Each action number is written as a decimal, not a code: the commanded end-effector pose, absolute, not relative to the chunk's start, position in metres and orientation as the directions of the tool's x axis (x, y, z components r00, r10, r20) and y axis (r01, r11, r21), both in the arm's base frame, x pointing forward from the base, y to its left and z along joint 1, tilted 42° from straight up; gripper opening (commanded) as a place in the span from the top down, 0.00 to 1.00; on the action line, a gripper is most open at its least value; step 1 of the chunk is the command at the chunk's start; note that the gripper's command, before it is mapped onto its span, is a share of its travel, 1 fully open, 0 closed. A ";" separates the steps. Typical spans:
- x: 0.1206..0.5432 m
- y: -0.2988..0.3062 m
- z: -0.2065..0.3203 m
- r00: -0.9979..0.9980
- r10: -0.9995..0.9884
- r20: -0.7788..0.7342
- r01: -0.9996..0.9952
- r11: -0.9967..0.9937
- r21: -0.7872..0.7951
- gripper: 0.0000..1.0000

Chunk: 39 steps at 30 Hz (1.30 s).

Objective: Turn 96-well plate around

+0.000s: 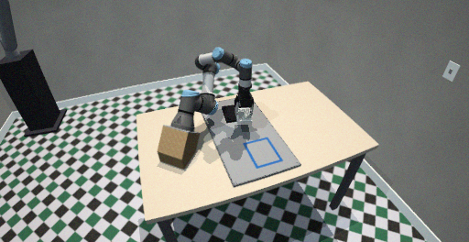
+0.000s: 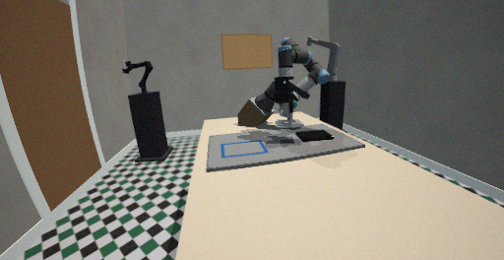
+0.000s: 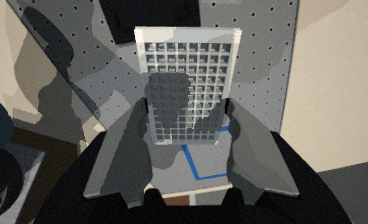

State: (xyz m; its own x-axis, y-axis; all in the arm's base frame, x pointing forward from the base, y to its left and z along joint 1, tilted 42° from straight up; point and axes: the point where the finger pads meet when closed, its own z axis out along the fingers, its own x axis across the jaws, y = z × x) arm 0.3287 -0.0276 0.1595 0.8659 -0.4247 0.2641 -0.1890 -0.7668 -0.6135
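The white 96-well plate [image 1: 245, 115] [image 2: 287, 124] [image 3: 224, 75] is held in the air above the grey board, its wells facing the wrist camera. My gripper [image 3: 186, 98] is shut on it, one jaw at each long side, near the end lower in the wrist view. The plate nest N1 [image 1: 228, 114] [image 2: 315, 135] [image 3: 150, 16] is black and has no plate in it. The plate hangs beside and above it, over toward the blue outline. The nest is partly cut off at the top of the wrist view. The plate's cut corner and the nest's A1 mark cannot be made out.
The perforated grey board [image 1: 240, 175] [image 2: 213, 161] [image 3: 267, 60] carries the nest and a blue rectangle outline [image 1: 250, 155] [image 2: 244, 155] [image 3: 190, 162]. The arm stands on a brown block [image 1: 174, 145] [image 2: 251, 114] beside the board. The wooden table [image 1: 316, 115] [image 2: 295, 203] surrounds the board.
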 end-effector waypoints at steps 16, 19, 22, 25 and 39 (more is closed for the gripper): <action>0.339 -0.078 0.131 0.866 -0.424 0.265 -0.189 -0.768 -0.612 1.00; 0.340 -0.086 0.126 0.866 -0.424 0.265 -0.189 -0.768 -0.612 1.00; 0.342 -0.095 0.121 0.866 -0.424 0.265 -0.189 -0.768 -0.612 1.00; 0.343 -0.103 0.116 0.866 -0.424 0.265 -0.189 -0.768 -0.612 1.00; 0.350 -0.137 0.096 0.866 -0.424 0.265 -0.189 -0.768 -0.612 1.00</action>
